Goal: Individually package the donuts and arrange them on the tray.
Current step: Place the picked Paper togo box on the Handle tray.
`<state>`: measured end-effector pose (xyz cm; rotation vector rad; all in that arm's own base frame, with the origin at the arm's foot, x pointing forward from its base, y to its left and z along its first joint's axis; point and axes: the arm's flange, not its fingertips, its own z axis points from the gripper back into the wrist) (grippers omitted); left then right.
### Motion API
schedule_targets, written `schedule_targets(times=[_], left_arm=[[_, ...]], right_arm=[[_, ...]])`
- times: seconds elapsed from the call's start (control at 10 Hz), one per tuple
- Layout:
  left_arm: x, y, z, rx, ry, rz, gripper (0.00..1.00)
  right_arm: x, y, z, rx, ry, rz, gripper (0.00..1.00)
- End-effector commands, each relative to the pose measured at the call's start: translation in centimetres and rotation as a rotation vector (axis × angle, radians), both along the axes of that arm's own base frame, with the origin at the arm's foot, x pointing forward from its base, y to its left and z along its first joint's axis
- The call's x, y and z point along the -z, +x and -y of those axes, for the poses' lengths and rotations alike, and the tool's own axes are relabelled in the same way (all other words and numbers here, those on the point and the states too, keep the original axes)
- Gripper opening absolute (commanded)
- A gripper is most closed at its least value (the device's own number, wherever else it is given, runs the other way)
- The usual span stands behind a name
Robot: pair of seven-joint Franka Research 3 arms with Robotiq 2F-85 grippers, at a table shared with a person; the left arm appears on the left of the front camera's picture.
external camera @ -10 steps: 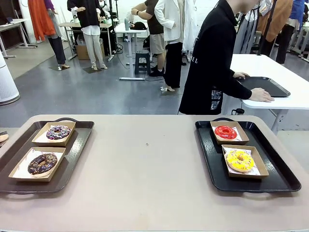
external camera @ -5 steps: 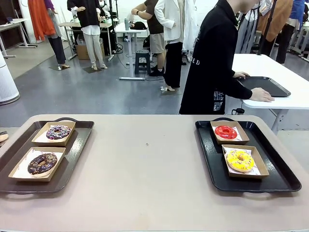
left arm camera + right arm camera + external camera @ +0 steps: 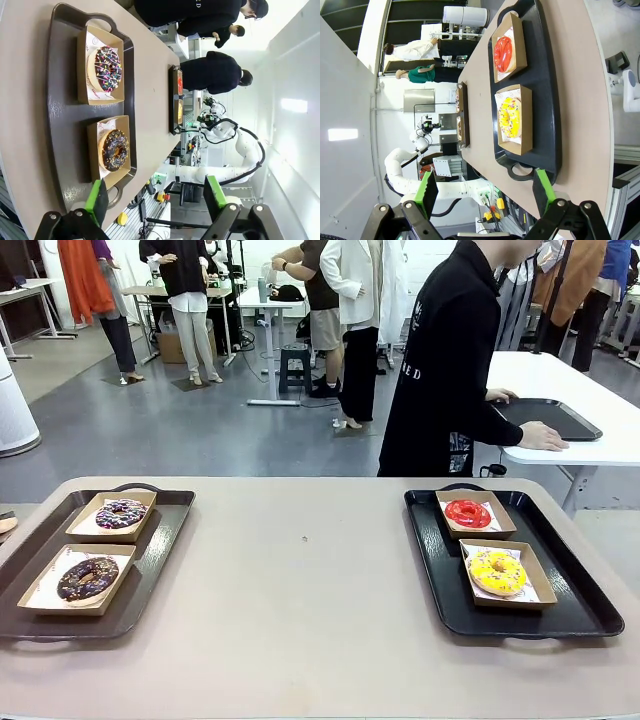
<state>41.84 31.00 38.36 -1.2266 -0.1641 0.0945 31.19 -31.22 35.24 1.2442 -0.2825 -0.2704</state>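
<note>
Four donuts sit in open cardboard boxes on two trays. On the dark brown tray [image 3: 150,570] at the left lie the purple donut [image 3: 121,514] and, nearer me, the chocolate donut [image 3: 88,578]. The black tray [image 3: 575,585] at the right holds the red donut [image 3: 467,513] and the yellow donut [image 3: 497,572]. My left gripper [image 3: 156,197] hangs open off the near end of its tray [image 3: 65,125], short of the chocolate donut [image 3: 115,150] and purple donut [image 3: 107,68]. My right gripper [image 3: 485,190] is open too, short of the yellow donut [image 3: 510,118] and red donut [image 3: 503,53].
The bare tabletop [image 3: 300,580] stretches between the trays. A person in black [image 3: 440,370] stands beyond the far edge, hands on a white side table with another black tray [image 3: 548,418]. Other people stand farther back.
The person in black has shifted slightly to the right. The donuts, trays and grippers have not moved.
</note>
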Motion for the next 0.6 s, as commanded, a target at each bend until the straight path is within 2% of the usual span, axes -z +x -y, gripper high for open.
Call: schedule_targets(times=[0.0, 0.5], left_arm=[[-0.07, -0.08, -0.16, -0.006, 0.005, 0.004, 0.90], [-0.07, -0.08, -0.16, -0.006, 0.005, 0.004, 0.90]], right_arm=[[-0.20, -0.16, 0.01, 0.002, 0.000, -0.010, 1.00], [-0.20, -0.16, 0.01, 0.002, 0.000, -0.010, 1.00]])
